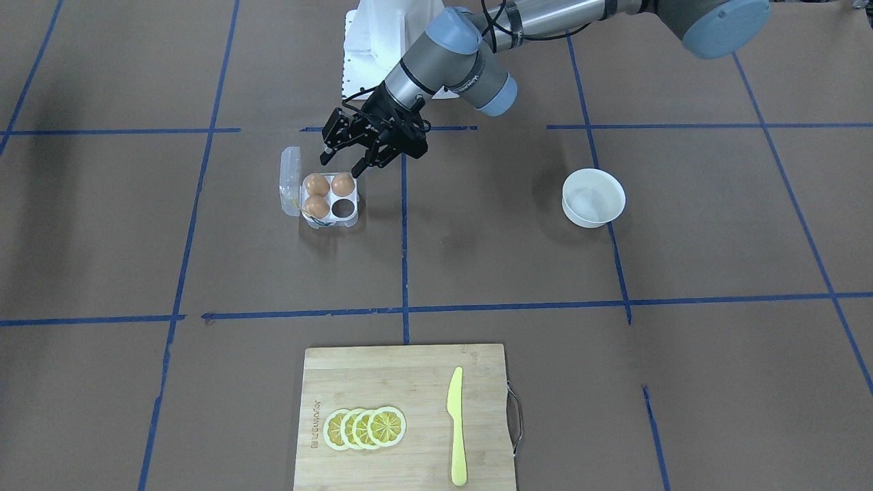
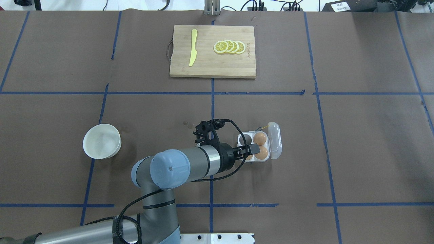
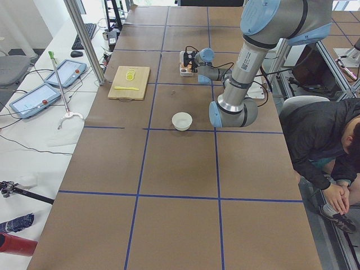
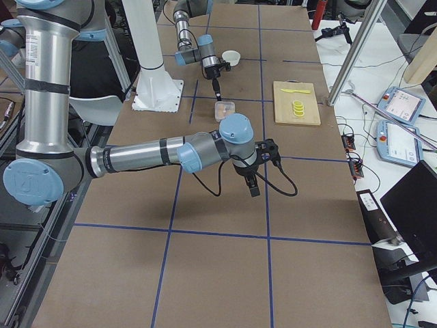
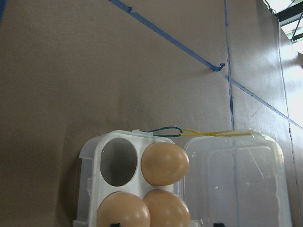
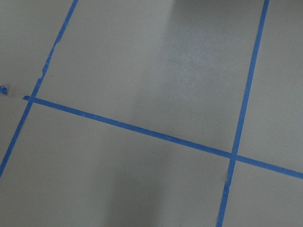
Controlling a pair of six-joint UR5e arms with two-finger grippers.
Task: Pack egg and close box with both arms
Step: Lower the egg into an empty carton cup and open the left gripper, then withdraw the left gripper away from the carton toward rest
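Observation:
The clear box (image 1: 349,219) lies on the table with its lid (image 1: 290,179) folded open. Three brown eggs fill three cells: one egg (image 1: 342,184) in the corner nearest my left gripper, two more (image 1: 316,184) (image 1: 316,206) beside the lid. The fourth cell (image 1: 343,206) is empty. My left gripper (image 1: 342,164) hovers open just over the box's robot-side edge, with nothing between its fingers. The left wrist view looks down on the eggs (image 5: 165,163) and lid (image 5: 232,179). My right gripper (image 4: 253,188) shows only in the exterior right view, away from the box; I cannot tell its state.
A white bowl (image 1: 593,198) stands on the left arm's side. A wooden cutting board (image 1: 409,382) at the far edge carries lemon slices (image 1: 365,427) and a yellow knife (image 1: 457,426). A person (image 3: 326,140) bends down beside the table.

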